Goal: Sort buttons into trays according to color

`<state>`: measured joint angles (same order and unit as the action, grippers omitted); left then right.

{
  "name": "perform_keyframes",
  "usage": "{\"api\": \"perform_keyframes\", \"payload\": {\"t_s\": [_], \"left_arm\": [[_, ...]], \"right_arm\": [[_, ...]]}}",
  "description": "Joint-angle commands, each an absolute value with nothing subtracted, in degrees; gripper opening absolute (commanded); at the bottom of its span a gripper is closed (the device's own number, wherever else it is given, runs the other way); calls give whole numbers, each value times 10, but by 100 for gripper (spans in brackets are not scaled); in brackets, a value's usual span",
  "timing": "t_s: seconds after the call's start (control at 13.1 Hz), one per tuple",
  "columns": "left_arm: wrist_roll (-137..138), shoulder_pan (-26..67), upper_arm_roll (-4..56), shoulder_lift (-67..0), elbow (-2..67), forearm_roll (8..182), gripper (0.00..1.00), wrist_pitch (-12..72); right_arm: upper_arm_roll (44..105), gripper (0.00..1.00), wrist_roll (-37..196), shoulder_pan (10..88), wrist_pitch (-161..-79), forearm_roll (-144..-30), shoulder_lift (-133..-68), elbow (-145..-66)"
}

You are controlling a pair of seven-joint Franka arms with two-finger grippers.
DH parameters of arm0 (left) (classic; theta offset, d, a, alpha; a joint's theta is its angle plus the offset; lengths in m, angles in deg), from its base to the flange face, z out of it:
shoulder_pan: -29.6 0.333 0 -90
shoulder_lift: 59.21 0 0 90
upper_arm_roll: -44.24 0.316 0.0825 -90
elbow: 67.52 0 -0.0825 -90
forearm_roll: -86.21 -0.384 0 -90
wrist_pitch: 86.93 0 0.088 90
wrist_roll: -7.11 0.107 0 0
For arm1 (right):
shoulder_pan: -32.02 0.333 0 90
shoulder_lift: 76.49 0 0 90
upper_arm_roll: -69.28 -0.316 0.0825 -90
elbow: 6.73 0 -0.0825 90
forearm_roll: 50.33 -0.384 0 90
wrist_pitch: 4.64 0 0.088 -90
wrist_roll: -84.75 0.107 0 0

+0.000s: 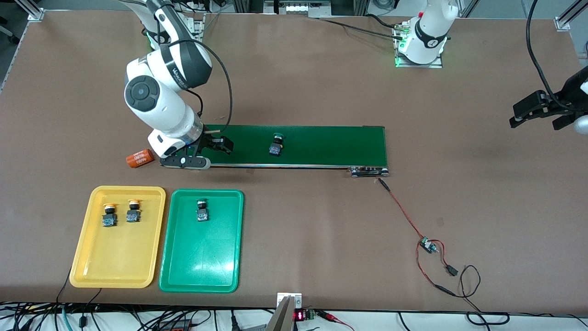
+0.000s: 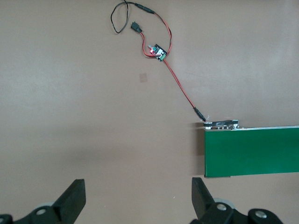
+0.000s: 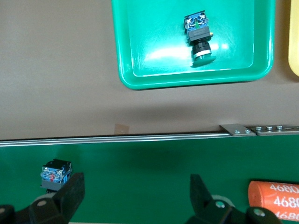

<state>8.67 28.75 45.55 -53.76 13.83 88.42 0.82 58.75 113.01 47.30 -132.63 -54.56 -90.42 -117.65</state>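
Right pincer [image 1: 216,146] open over the conveyor belt [image 1: 321,145], near a green button [image 1: 276,146] on it. Left pincer [image 1: 542,117] open, waiting over bare table [image 1: 459,207]. Yellow tray [image 1: 87,257]: two yellow buttons [image 1: 109,214]. Green tray [image 1: 202,266]: one green button [image 1: 201,209].

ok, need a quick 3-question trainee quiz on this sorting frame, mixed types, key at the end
1. True or false: the yellow tray holds two yellow-capped buttons.
2. Where is the green button that is not yet sorted? A) in the green tray B) on the conveyor belt C) in the right pincer
3. Fill in: the left pincer waits open over bare table near the left arm's end; the right pincer is ____ over the belt.

Key: 1 true; 2 B; 3 open
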Motion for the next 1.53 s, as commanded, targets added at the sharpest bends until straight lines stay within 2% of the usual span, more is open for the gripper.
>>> {"api": "perform_keyframes", "payload": {"t_s": [0.0,0.23,0.46,0.61,0.84,1.14,1.45], "left_arm": [[83,286,454,-558,167,876,100,22],[83,286,453,-567,192,876,100,51],[83,287,453,-603,253,876,100,89],[83,287,453,-613,270,876,100,100],[81,287,453,-617,274,875,100,94],[55,286,452,-646,328,873,100,83],[55,286,452,-642,328,872,100,56]], "right_arm": [[593,100,1128,475,-1366,-547,-834,-1266],[593,100,1139,478,-1367,-550,-808,-1293],[592,100,1181,499,-1367,-548,-813,-1301],[592,100,1182,514,-1367,-546,-825,-1301],[592,100,1183,521,-1374,-544,-843,-1299],[592,100,1185,547,-1398,-516,-878,-1292],[592,100,1205,554,-1392,-510,-884,-1291]]}}
